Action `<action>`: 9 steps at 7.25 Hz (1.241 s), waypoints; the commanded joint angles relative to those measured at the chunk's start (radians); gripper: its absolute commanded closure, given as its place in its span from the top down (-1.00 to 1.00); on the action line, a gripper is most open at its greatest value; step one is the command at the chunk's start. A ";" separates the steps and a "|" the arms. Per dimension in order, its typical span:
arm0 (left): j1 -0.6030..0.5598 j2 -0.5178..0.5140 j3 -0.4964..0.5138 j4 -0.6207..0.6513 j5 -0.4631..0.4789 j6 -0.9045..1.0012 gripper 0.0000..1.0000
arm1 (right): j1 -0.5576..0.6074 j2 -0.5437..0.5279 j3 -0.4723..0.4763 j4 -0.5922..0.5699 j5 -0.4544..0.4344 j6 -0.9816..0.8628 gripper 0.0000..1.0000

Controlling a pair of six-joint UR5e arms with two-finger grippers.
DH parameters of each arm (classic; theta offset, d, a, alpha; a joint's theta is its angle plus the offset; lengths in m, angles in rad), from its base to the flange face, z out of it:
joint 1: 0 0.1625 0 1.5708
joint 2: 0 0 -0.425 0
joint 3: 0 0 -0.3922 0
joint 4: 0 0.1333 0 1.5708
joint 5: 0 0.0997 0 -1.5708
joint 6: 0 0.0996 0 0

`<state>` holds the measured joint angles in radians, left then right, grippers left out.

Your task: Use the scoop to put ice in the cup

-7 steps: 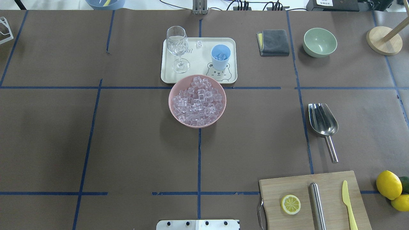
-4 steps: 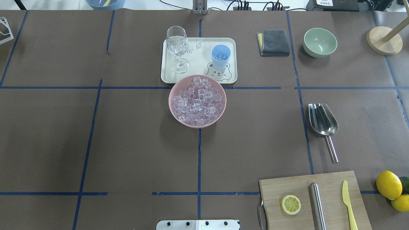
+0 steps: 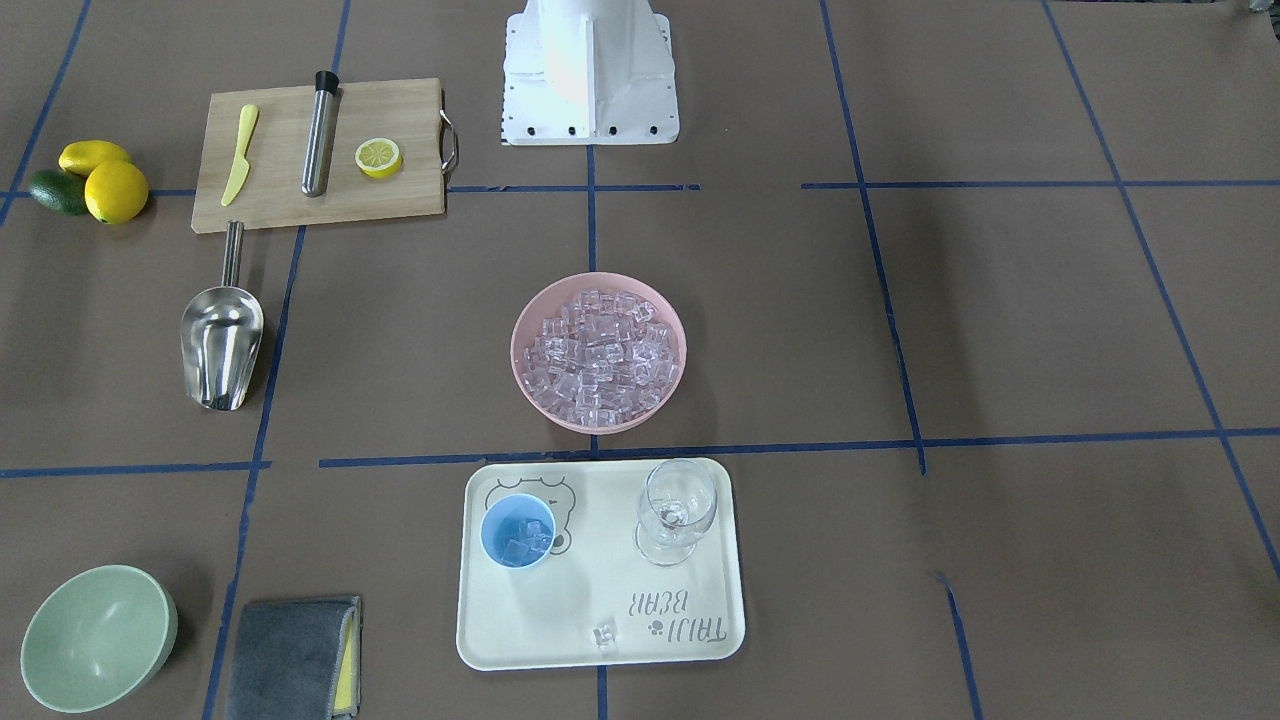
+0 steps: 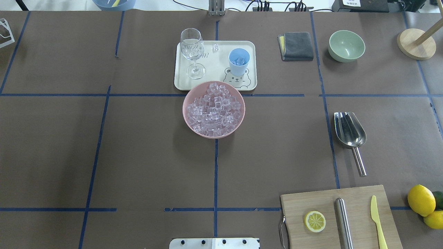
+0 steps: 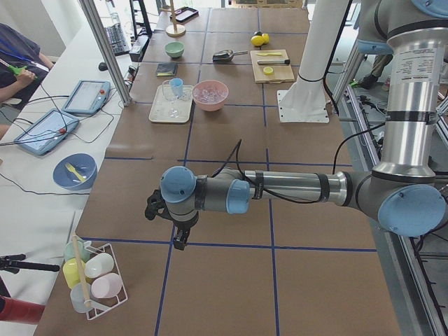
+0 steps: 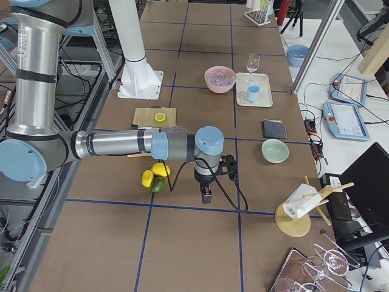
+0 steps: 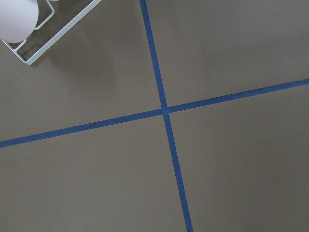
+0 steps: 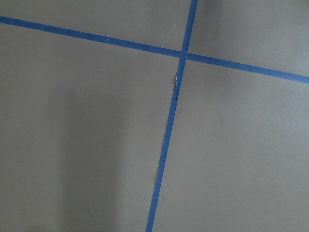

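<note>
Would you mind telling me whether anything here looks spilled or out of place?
One ice cube lies loose on the tray, by its rim between the wine glass and the cup, likely spilled. Nothing else stands out.

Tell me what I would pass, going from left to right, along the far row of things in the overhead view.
wine glass → cup → grey cloth → pale-green bowl → wooden stand base. The glass and the cup both stand on the cream tray.
</note>
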<state>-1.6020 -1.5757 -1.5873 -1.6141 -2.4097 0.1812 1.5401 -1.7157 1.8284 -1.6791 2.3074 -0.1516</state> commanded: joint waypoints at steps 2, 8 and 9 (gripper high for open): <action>-0.003 0.009 -0.035 0.000 0.001 0.001 1.00 | 0.000 -0.002 -0.001 -0.001 0.000 0.003 1.00; -0.001 0.013 -0.077 0.000 0.001 0.001 1.00 | 0.000 -0.004 -0.003 -0.001 0.000 0.001 1.00; -0.001 0.013 -0.076 0.000 0.001 0.001 1.00 | 0.000 -0.004 -0.003 -0.001 0.000 0.003 1.00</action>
<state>-1.6034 -1.5638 -1.6635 -1.6137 -2.4085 0.1826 1.5401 -1.7196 1.8262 -1.6797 2.3071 -0.1492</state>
